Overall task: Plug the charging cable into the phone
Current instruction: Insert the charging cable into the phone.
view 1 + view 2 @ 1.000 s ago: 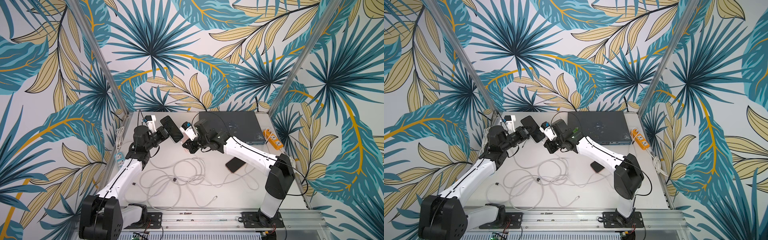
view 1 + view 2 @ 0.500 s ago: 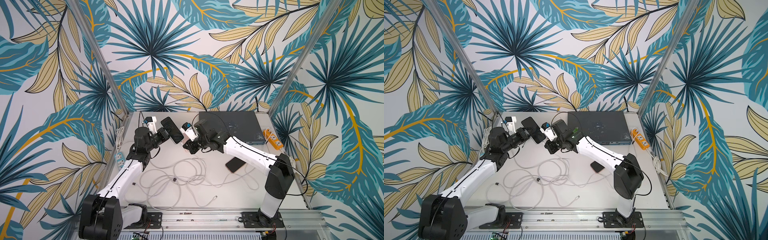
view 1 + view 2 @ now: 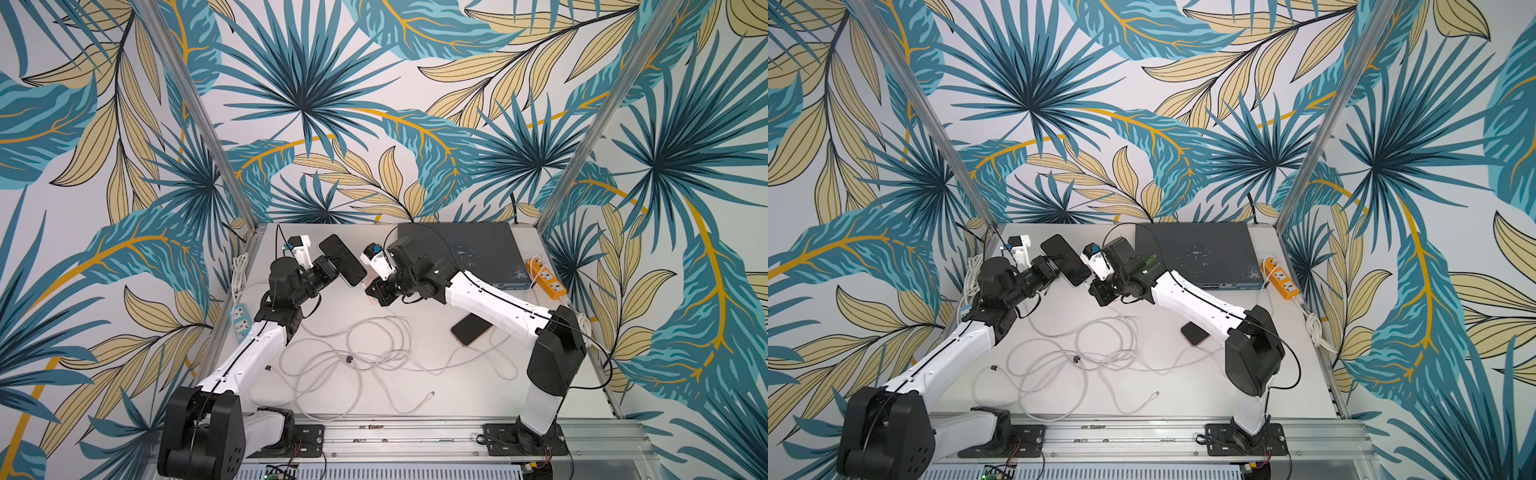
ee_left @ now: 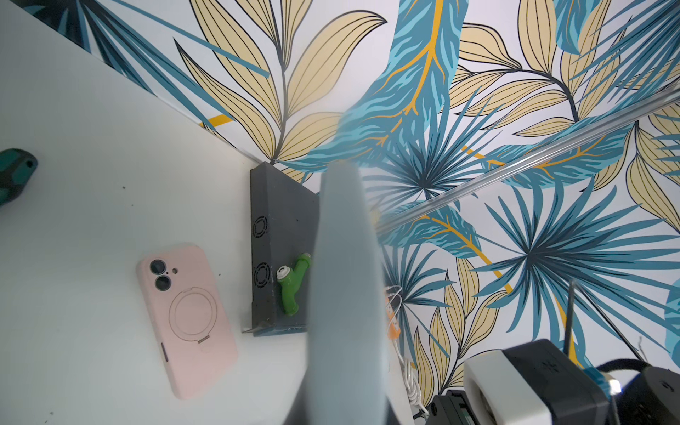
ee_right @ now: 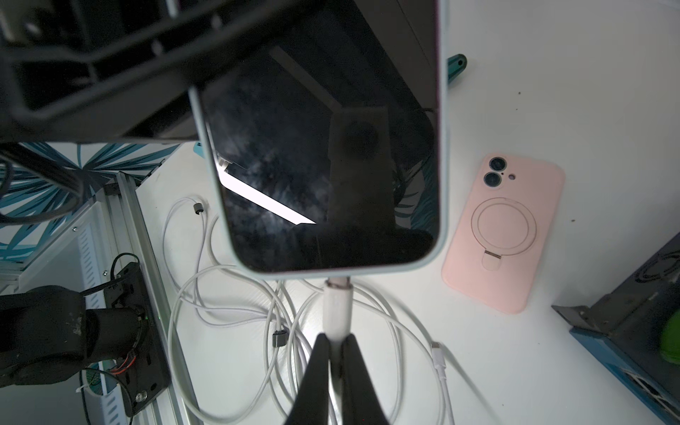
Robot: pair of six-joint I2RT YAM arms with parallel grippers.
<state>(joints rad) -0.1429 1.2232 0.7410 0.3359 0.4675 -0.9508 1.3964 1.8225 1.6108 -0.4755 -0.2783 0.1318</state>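
The phone (image 3: 343, 259) (image 3: 1065, 259), with a dark screen and a pale blue case, hangs above the table's back left. My left gripper (image 3: 330, 266) is shut on its side. In the left wrist view the phone (image 4: 346, 294) shows edge on and hides the jaws. My right gripper (image 5: 335, 336) (image 3: 368, 286) is shut on the charging cable's white plug (image 5: 336, 305). The plug's tip touches the middle of the bottom edge of the phone (image 5: 323, 165). How deep it sits does not show. The rest of the charging cable (image 3: 386, 328) trails down to the table.
A pink-cased phone (image 3: 471, 330) (image 5: 504, 235) lies face down under my right arm. Loose white cables (image 3: 365, 357) coil across the table's middle. A grey box (image 3: 461, 249) stands at the back, an orange power strip (image 3: 546, 278) to its right, a blue one (image 3: 240, 324) at the left edge.
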